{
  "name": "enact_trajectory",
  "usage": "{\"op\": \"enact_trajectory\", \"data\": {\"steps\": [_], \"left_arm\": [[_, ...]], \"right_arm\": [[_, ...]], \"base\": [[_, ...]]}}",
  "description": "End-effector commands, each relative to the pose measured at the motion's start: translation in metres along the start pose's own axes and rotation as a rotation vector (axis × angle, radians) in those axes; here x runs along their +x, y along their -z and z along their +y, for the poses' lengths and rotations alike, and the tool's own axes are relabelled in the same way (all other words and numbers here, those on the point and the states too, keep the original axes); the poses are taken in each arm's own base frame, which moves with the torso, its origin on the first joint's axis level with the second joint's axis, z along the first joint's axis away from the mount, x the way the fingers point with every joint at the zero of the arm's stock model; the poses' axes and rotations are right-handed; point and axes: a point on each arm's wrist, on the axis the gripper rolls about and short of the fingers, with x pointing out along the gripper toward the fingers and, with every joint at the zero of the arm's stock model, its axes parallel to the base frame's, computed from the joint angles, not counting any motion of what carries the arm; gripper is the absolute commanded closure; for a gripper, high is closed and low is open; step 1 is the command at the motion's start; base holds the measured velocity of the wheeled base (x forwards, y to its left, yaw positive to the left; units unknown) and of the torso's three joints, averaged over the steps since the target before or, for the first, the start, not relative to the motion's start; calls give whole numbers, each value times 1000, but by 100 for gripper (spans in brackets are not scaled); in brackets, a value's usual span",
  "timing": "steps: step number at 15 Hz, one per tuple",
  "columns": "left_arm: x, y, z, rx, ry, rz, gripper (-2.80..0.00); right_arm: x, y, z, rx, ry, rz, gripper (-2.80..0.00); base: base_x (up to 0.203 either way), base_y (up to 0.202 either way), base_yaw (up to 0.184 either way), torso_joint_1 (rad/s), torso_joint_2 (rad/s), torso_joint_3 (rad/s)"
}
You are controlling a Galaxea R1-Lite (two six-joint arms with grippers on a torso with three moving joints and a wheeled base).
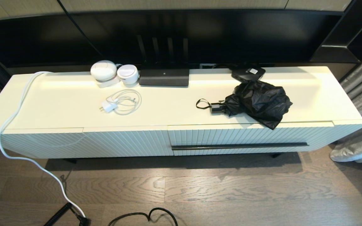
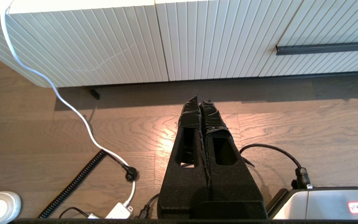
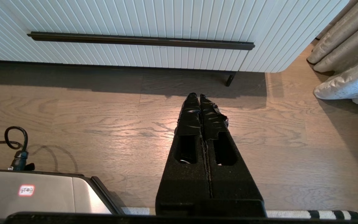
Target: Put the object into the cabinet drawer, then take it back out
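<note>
Umbrella (image 1: 259, 102) lies on the counter (image 1: 58, 106), right half, directly above the drawer (image 1: 250, 134). Fabric loose and crumpled, one fold draping over the front edge. Handle and thin wrist loop point toward the robot's left.

Drawer fully shut; its dark bar handle (image 1: 240, 146) runs along the fluted front.

Flat black box (image 1: 248, 73) with white label sits just behind the umbrella. White charger with coiled cable (image 1: 121, 102) lies left of centre.

Left gripper (image 2: 200, 101) is held high in front of the cabinet, fingers pressed together, holding nothing. Right gripper (image 3: 198, 98) likewise, in front of the drawer, fingers closed and empty.
</note>
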Motion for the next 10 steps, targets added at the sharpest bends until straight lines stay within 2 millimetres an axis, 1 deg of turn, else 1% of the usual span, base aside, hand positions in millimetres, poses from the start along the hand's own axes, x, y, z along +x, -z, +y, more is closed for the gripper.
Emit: {"op": "enact_trajectory", "data": {"steps": [1, 10], "left_arm": [[0, 0, 0, 0, 0, 3, 0], [0, 0, 0, 0, 0, 3, 0]], "right_arm": [[0, 0, 0, -1, -1, 1, 0], [0, 0, 0, -1, -1, 1, 0]], "base": [[0, 0, 0, 0, 0, 0], [0, 0, 0, 0, 0, 0]]}}
